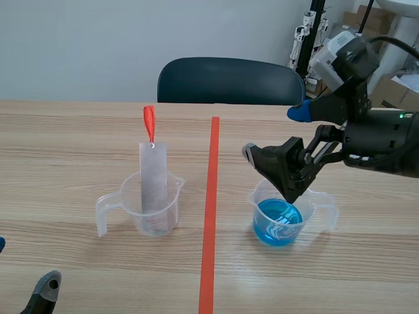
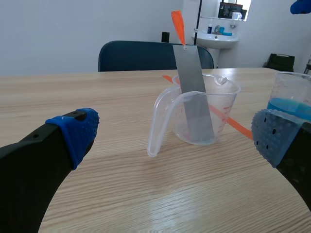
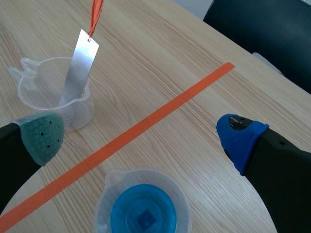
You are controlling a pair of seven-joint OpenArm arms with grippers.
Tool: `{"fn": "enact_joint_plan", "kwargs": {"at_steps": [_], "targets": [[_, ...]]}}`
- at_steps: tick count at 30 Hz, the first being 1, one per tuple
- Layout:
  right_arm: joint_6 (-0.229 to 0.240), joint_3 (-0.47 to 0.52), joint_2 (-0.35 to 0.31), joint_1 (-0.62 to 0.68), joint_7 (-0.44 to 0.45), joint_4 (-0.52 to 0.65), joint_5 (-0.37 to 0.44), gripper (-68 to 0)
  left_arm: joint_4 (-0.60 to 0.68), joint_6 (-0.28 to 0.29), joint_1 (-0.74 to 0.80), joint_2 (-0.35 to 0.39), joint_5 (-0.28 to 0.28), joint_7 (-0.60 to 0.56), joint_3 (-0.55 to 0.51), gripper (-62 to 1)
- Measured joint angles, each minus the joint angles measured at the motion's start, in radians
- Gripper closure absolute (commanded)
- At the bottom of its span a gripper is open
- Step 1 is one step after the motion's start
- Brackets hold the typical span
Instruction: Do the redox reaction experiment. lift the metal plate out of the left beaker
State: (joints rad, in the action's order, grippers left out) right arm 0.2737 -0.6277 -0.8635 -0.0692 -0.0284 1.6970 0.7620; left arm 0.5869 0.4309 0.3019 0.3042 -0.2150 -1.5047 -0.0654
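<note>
While the left claw [image 2: 175,136] stands spread, the metal plate [image 2: 192,80] leans in the left beaker [image 2: 227,103] just ahead; a skewed pinch could tip that light beaker over.

Lighting is bright, even and diffuse from overhead; the table [image 2: 146,204] carries a pale sheen, and the left beaker [image 1: 173,206] casts only a faint, soft shadow.

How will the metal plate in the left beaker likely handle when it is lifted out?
The metal plate looks thin and flat, so probably stiff and light. Its smooth face may slip; the orange tag at its top seems an easier hold. It leans on the clear plastic beaker, which looks light and could tip if dragged.
</note>
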Motion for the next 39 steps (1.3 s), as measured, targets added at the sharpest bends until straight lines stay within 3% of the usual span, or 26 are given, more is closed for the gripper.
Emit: {"fn": "enact_joint_plan", "kwargs": {"at_steps": [2, 8, 12, 20, 26, 30, 35, 39], "targets": [[0.041, 0.0, 0.001, -0.007, -0.018, 0.0, 0.003, -67.9, 0.0, 0.0, 0.006, -0.005, -0.001, 0.0, 0.0, -62.3], [0.029, -0.011, -0.016, -0.126, -0.085, 0.001, 0.079, -67.9, 0.0, 0.0, 0.021, -0.016, -0.002, 0.0, 0.0, -62.3], [-0.001, -0.114, -0.038, -0.213, -0.082, 0.0, 0.077, -67.9, 0.0, 0.0, 0.029, -0.016, -0.001, 0.0, 0.0, -62.3], [0.001, -0.339, -0.04, -0.334, -0.101, -0.019, 0.073, -67.9, 0.0, -0.004, 0.033, -0.016, -0.001, 0.0, 0.0, -62.3], [-0.026, -0.393, -0.04, -0.423, -0.124, -0.029, 0.078, -67.9, 0.0, -0.004, 0.033, -0.015, 0.004, 0.0, 0.0, -62.3], [-0.026, -0.409, -0.04, -0.462, -0.114, -0.074, 0.129, -67.9, 0.0, -0.004, 0.033, -0.016, 0.002, 0.0, 0.0, -62.3], [0.006, -0.425, -0.015, -0.505, -0.118, -0.173, 0.171, -67.9, 0.0, -0.004, 0.033, -0.015, 0.002, 0.0, 0.0, -62.3], [0.087, -0.425, 0.029, -0.541, -0.131, -0.269, 0.218, -67.9, 0.0, -0.004, 0.033, -0.015, 0.002, 0.0, 0.0, -62.3]]}}
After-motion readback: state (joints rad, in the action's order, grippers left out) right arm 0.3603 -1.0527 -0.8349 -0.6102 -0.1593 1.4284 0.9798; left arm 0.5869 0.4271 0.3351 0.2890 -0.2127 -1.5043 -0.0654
